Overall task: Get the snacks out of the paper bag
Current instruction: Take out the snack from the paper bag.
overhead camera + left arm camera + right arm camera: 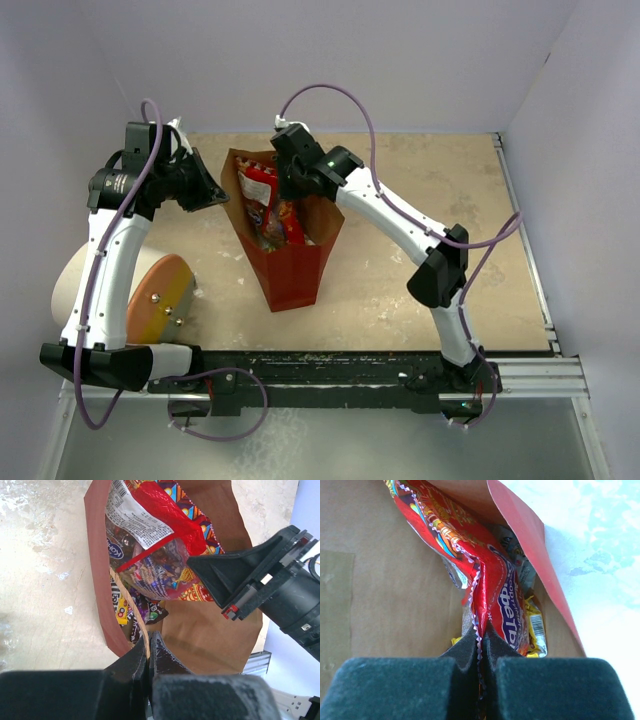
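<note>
The paper bag (296,270) stands on the table with its mouth facing up, red outside and brown inside. My left gripper (222,196) is shut on the left rim of the bag's mouth, seen in the left wrist view (148,647). My right gripper (287,186) is inside the mouth, shut on the crimped edge of the red cookie bag (495,580), which fills the upper part of the opening (165,520). Small packets lie deeper inside: a yellow one (120,611), a purple one (151,611) and a yellow-orange one (536,625).
A white cylinder with an orange end (150,297) lies left of the paper bag, beside my left arm. White walls close in the table at the back and both sides. A metal rail (530,375) runs along the near edge.
</note>
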`<state>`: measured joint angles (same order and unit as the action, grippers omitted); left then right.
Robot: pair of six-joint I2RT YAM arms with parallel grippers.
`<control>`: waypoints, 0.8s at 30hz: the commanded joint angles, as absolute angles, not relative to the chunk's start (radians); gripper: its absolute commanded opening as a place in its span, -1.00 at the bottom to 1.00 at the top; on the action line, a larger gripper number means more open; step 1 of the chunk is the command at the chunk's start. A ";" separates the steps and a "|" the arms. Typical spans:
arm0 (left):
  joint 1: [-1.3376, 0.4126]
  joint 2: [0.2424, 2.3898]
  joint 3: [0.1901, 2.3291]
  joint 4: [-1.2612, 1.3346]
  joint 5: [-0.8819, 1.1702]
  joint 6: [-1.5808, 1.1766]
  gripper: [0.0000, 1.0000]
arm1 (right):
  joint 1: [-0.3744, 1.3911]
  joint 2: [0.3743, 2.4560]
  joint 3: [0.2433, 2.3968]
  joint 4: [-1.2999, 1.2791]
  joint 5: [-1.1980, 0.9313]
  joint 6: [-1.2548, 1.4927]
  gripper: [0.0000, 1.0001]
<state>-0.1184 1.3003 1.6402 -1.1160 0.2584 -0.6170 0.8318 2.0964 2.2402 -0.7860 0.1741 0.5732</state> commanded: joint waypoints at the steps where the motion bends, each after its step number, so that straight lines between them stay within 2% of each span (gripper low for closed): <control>1: -0.114 1.295 1.654 -1.075 0.267 -0.630 -1.00 | 0.833 1.912 2.316 -0.611 0.122 0.585 -1.00; 16: -0.114 1.304 1.645 -1.083 0.251 -0.626 -1.00 | 0.833 1.734 2.470 -0.505 0.242 0.519 -1.00; 20: -0.114 1.308 1.645 -1.084 0.252 -0.623 -1.00 | 0.833 1.688 2.532 -0.465 0.363 0.425 -1.00; 24: -0.114 1.313 1.647 -1.086 0.257 -0.620 -1.00 | 0.833 1.595 2.471 -0.368 0.554 0.290 -1.00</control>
<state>-0.1184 1.3083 1.6402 -1.1152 0.2569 -0.6178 0.8356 1.7325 2.4516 -0.6518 0.3195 0.4438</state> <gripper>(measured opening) 0.006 0.005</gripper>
